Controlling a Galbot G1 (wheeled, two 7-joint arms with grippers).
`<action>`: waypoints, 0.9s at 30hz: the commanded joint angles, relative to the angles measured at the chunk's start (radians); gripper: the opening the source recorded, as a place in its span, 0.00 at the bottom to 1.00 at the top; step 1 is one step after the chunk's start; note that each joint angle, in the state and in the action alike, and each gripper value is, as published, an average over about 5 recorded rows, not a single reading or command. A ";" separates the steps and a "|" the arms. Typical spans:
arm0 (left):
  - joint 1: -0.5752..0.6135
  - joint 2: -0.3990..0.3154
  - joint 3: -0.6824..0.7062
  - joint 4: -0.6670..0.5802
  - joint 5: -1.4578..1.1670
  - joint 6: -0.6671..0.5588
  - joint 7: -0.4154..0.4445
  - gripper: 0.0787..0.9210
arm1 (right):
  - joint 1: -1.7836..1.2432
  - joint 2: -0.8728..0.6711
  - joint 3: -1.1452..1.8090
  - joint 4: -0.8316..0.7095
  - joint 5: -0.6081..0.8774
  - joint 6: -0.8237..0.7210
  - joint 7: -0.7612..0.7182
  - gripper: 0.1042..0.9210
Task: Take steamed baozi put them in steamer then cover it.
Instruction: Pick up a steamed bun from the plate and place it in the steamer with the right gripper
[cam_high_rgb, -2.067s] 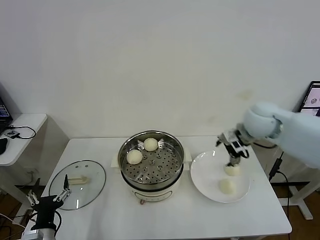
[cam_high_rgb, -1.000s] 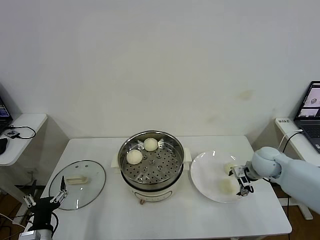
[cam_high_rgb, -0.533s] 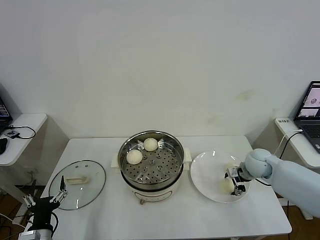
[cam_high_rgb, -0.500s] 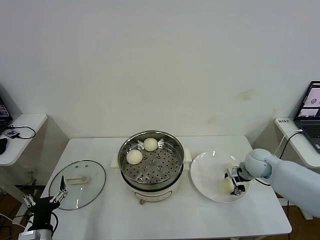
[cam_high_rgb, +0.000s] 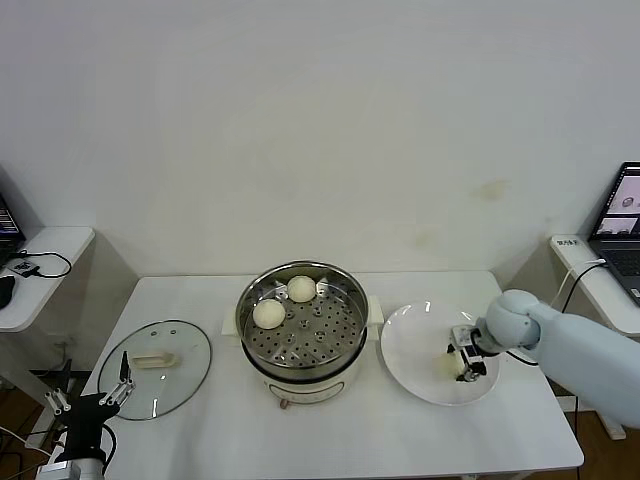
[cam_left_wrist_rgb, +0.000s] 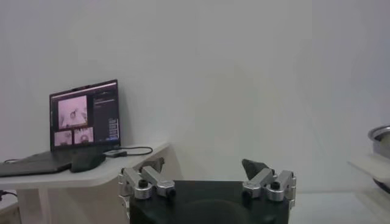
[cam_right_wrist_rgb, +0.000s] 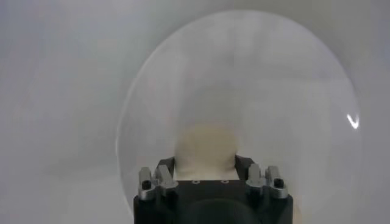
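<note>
Right gripper (cam_high_rgb: 463, 361) was low over the white plate (cam_high_rgb: 415, 345), its fingers (cam_right_wrist_rgb: 163, 176) set on either side of a steamed baozi (cam_right_wrist_rgb: 206, 145) and closed in against its flanks; whether the bun had left the plate cannot be told. In the head view the same baozi (cam_high_rgb: 449, 364) showed just on the steamer side of the gripper, on the plate's near half; the wrist view showed it centred directly ahead of the gripper body, with the plate's rim (cam_right_wrist_rgb: 137, 91) curving around it. Beyond the plate, on the side away from the right arm, stood the steamer (cam_high_rgb: 302, 325), uncovered, with two baozi on its perforated tray: one (cam_high_rgb: 268, 313) nearer the robot and one (cam_high_rgb: 301, 288) toward the wall. Farther still from the right gripper, past the steamer, the cover (cam_high_rgb: 156, 366) lay flat on the white table (cam_high_rgb: 330, 440), its cream handle (cam_high_rgb: 153, 360) uppermost. Left gripper (cam_high_rgb: 95, 400) was parked at the table's near corner just beside the cover, its fingers (cam_left_wrist_rgb: 146, 178) spread wide and holding nothing. A laptop (cam_left_wrist_rgb: 85, 126) sat on a side desk.
</note>
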 joint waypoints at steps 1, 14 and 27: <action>-0.001 0.003 0.002 0.003 -0.002 -0.001 0.000 0.88 | 0.317 -0.006 -0.045 0.030 0.121 -0.016 -0.074 0.63; -0.004 0.010 0.003 0.001 -0.007 -0.004 0.000 0.88 | 0.736 0.252 -0.226 -0.002 0.312 -0.022 -0.056 0.63; -0.004 0.000 0.000 -0.006 -0.006 -0.003 0.000 0.88 | 0.693 0.502 -0.353 0.029 0.410 0.050 0.017 0.64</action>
